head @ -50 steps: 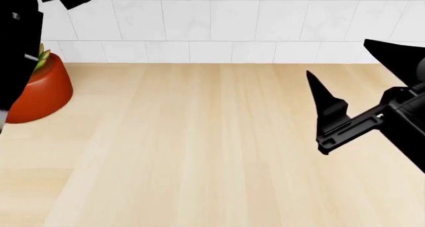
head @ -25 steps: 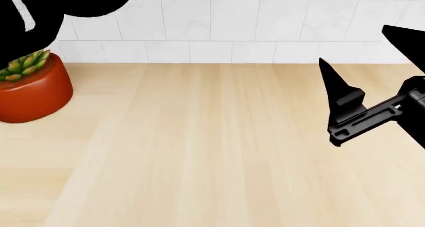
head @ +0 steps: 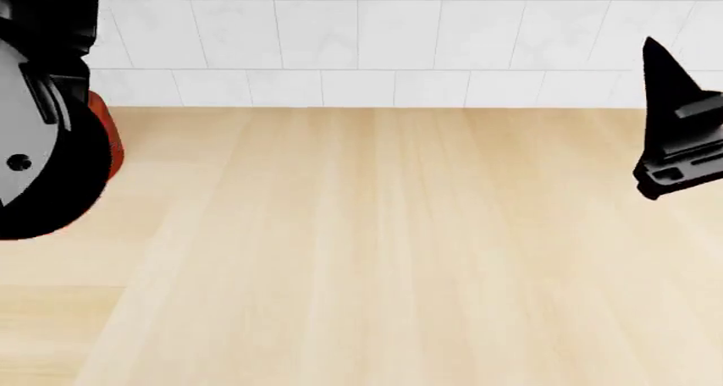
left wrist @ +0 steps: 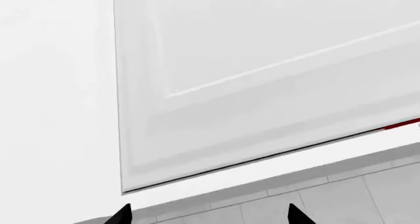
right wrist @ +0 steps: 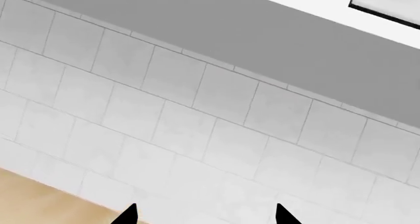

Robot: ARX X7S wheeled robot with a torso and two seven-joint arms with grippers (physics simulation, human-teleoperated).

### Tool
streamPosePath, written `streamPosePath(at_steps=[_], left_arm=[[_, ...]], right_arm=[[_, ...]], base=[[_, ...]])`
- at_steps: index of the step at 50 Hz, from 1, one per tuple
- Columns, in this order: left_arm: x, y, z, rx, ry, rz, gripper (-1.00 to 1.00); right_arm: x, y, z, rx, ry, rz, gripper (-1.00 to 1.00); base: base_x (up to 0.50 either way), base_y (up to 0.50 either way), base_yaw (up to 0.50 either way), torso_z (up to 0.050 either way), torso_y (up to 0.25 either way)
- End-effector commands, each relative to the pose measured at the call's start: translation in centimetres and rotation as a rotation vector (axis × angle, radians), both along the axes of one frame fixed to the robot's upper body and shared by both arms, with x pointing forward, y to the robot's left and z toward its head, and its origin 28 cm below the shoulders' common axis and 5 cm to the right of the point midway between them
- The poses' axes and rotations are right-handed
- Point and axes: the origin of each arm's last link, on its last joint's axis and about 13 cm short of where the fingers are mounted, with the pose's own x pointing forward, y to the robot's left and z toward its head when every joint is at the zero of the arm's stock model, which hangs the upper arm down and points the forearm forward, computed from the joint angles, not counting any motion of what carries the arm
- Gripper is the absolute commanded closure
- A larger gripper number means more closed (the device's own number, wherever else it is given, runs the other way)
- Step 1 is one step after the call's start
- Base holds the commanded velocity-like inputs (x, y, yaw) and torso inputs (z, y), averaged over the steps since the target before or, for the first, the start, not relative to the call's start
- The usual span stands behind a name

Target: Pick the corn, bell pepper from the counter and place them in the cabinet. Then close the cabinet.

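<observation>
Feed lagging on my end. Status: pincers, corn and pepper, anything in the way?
Left pincer open, empty, facing white cabinet door. Right pincer open, empty, facing tiled wall. Corn, pepper out of view. Counter bare ahead.

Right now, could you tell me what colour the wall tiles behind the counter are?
White tiles with thin grey grout lines, clearest in the head view.

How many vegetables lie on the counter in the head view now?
0. The bare counter shows no corn or pepper; the left arm hides part of its left side, so something may lie behind it.
</observation>
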Motion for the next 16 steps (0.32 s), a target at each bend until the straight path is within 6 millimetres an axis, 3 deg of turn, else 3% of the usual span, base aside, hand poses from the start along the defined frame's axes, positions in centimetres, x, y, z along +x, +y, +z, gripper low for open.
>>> streamPosePath(at_steps=[1,16], left_arm=[[-0.2,2.5,-4.0,0.055,0.032,0.077,-1.0],[0.3,4.6,-7.1,0.159,0.095,0.163,-1.0]], right_arm=[[-1.1,-1.3,1.2,0.055,-0.073,-0.12,-1.0],[-1.7,-4.1,3.0,0.181,-0.174,-0.323,-1.0]], base=[[0.0,0.0,0.0,0.0,0.0],[0.0,0.0,0.0,0.0,0.0]])
